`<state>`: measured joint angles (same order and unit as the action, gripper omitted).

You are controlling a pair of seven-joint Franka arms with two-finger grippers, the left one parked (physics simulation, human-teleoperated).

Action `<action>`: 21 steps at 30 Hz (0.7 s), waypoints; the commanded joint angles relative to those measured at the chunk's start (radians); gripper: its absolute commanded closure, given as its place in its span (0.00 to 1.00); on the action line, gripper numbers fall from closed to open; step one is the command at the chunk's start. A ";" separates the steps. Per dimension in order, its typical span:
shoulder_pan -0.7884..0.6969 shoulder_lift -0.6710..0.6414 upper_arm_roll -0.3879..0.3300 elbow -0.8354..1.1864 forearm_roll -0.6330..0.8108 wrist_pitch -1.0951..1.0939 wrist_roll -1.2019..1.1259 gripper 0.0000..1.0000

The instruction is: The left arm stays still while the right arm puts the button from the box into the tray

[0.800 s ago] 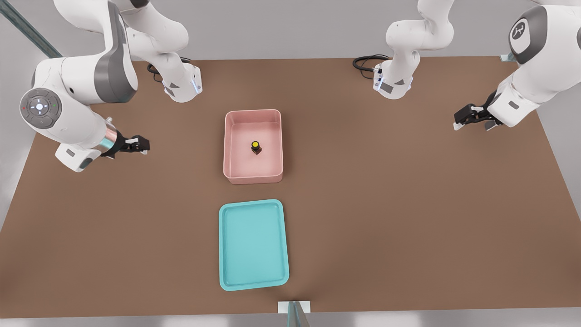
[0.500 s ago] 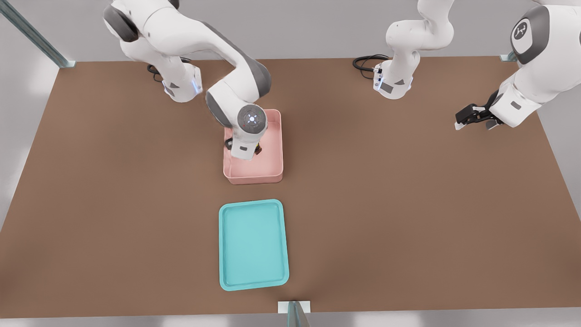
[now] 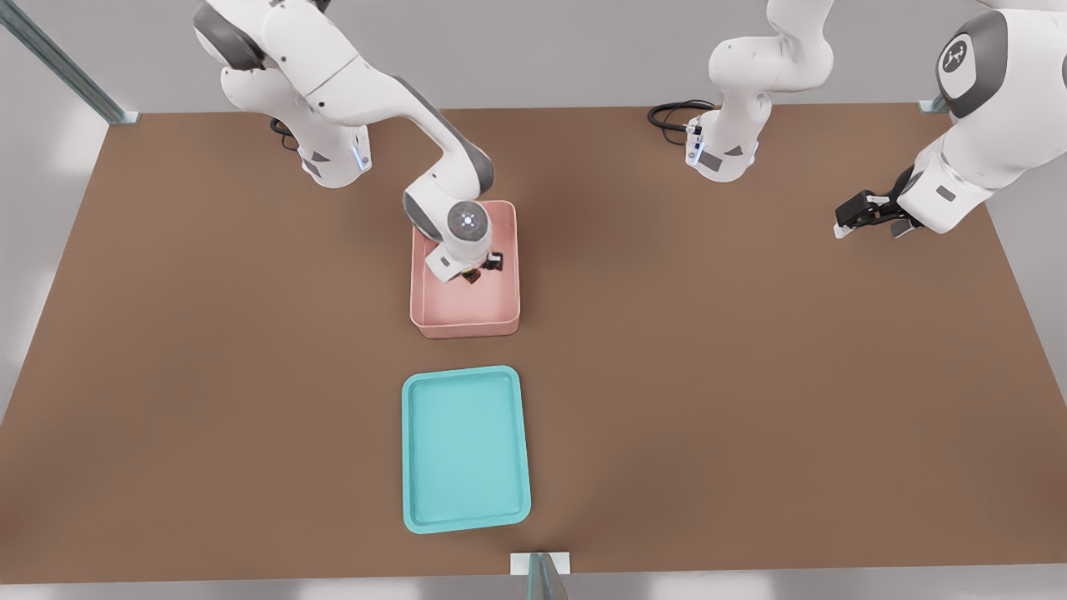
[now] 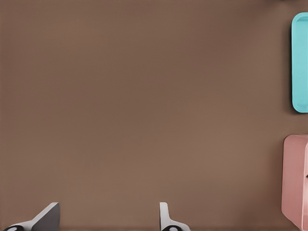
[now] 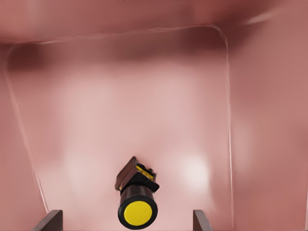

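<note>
The pink box (image 3: 464, 325) stands mid-table, and its floor (image 5: 144, 110) fills the right wrist view. Inside it sits the button (image 5: 137, 202), a yellow cap on a dark base; in the front view only a sliver of the button (image 3: 473, 276) shows under the wrist. My gripper (image 3: 477, 270) is lowered into the box above the button. The wrist view shows the gripper (image 5: 127, 220) open, one fingertip (image 5: 52, 220) on each side of the button with a gap to both. The turquoise tray (image 3: 465, 448) lies empty nearer the front edge.
The box's tall walls (image 5: 269, 120) surround the gripper closely. The left wrist view shows an edge of the tray (image 4: 301, 62) and a corner of the box (image 4: 294, 178) on brown table (image 3: 708, 375). The right arm's base (image 3: 333, 154) is behind the box.
The right arm swung from the front view's left to over the box, then sank lower into it. The button has not moved.
</note>
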<state>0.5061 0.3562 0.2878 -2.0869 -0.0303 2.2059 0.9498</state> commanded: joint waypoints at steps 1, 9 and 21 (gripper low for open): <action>-0.003 0.001 -0.001 -0.021 -0.028 0.127 0.741 0.00; 0.005 0.007 -0.001 -0.085 -0.028 0.201 0.851 0.00; -0.029 0.050 0.011 -0.148 0.004 0.353 0.853 0.00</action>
<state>0.4774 0.4073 0.2973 -2.2299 -0.0319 2.4983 1.5259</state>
